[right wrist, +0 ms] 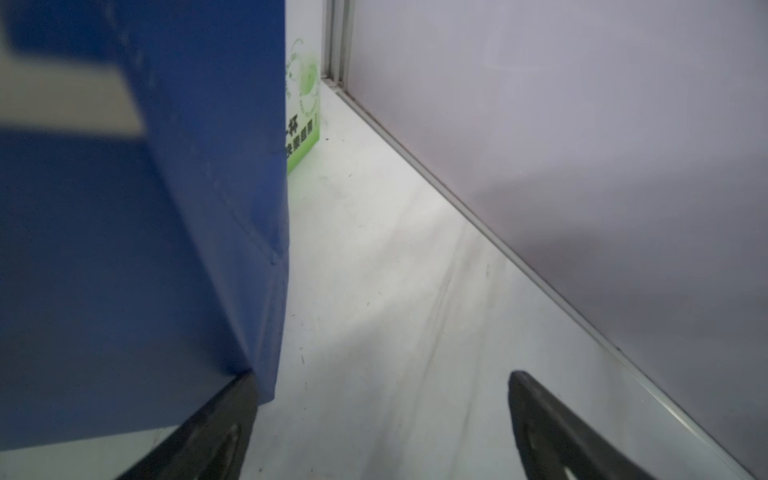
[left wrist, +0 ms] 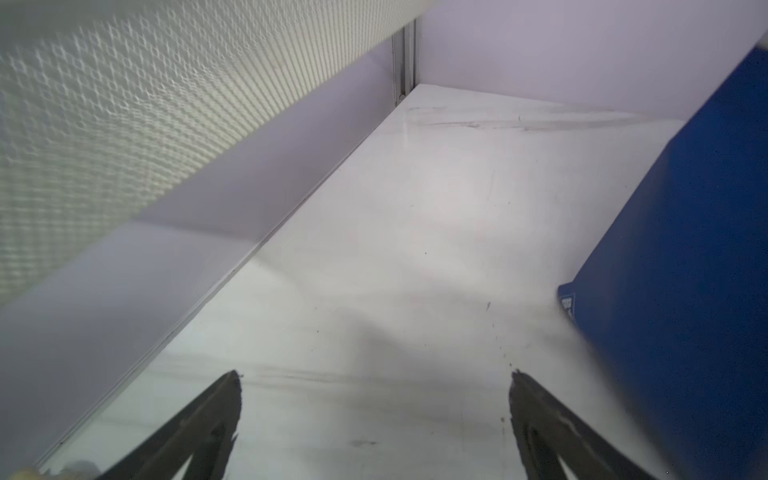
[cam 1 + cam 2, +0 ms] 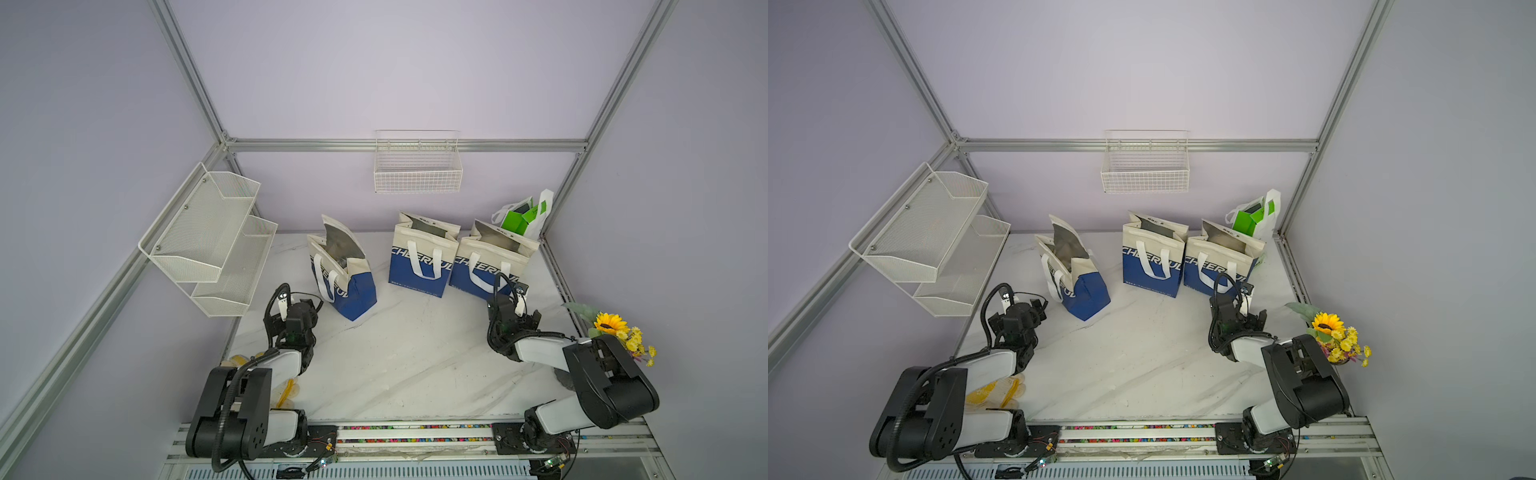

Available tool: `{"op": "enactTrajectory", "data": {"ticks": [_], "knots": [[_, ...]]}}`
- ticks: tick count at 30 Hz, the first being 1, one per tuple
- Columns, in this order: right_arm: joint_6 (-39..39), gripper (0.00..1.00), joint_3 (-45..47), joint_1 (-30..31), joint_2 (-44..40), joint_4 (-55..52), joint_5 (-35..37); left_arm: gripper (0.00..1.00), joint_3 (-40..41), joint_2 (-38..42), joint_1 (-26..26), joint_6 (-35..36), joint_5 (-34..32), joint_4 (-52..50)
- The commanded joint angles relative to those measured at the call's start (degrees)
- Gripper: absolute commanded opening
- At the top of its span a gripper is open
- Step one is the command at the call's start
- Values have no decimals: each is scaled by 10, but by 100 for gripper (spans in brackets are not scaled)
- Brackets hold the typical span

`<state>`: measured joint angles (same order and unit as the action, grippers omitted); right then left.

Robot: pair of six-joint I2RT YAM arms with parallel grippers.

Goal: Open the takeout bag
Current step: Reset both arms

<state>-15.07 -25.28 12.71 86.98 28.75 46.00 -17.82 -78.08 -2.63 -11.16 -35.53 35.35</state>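
**Both end effectors released and low; next, a clean pinch on a bag rim**

Shows the left end effector [image 2: 376,378] spread wide, holding nothing, low over the desk [image 3: 415,365]. Shows the right end effector [image 1: 382,378] just the same: released and empty. Note one right finger at the bottom corner of the right-hand bag [image 3: 486,270]; cannot tell whether touching or just clear. Lift straight up before any sideways move, to avoid sliding or tipping that bag.

Cannot tell which of three takeout bags is meant. Nearest the left arm, find the leaning bag [image 3: 345,286], tilted, flap up, mouth gaping on silver lining. Farther back, find the middle bag [image 3: 419,266], upright, just beside or touching the right-hand bag, both with a flap raised at the back and lining showing. Judging by that, count all three mouths as at least partly open, with little beyond widening left to do.

For a clean pull, come in from above, pinch cream rim fabric on opposite sides rather than a white handle loop, and draw apart gently. Expect soft walls to fold and a light bag to lift off the desk. Steady the leaning bag first.

Around, near to far:
- Avoid the yellow-and-white cloth thing [image 3: 994,392] under the left arm.
- Avoid the sunflower bunch [image 3: 615,328] beside the right arm.
- Mind the mesh shelf [image 3: 208,237] overhanging the left side, close above that wrist.
- Ignore the green-and-white bag [image 3: 523,216] in the far right corner.
- Ignore the wire basket [image 3: 417,166] on the back wall, well apart.
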Motion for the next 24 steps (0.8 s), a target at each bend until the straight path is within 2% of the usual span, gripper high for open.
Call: {"op": "enactTrajectory", "data": {"ticks": [1,3,5,6,7,8,9,10,13,24], "knots": [[98,97,11,-36,35,257,-266,100,34,-23,4,27,14,235],[148,97,-12,-45,61,257,-321,100,48,-64,7,47,29,309],[155,97,4,-90,135,353,-408,100,24,-53,10,45,67,244],[143,97,8,-105,169,414,-422,100,13,-57,12,50,87,222],[126,97,-4,-117,143,332,-435,100,5,-68,13,61,115,219],[127,97,-18,-124,141,309,-443,100,1,-93,14,70,139,222],[125,97,-14,-126,157,356,-442,100,5,-123,14,80,138,274],[117,97,-16,-126,150,328,-447,100,9,-136,15,90,140,308],[121,97,-16,-127,150,331,-448,100,-17,-102,25,60,150,202],[128,97,-15,-127,146,332,-441,100,-23,-116,25,71,154,213]]}}
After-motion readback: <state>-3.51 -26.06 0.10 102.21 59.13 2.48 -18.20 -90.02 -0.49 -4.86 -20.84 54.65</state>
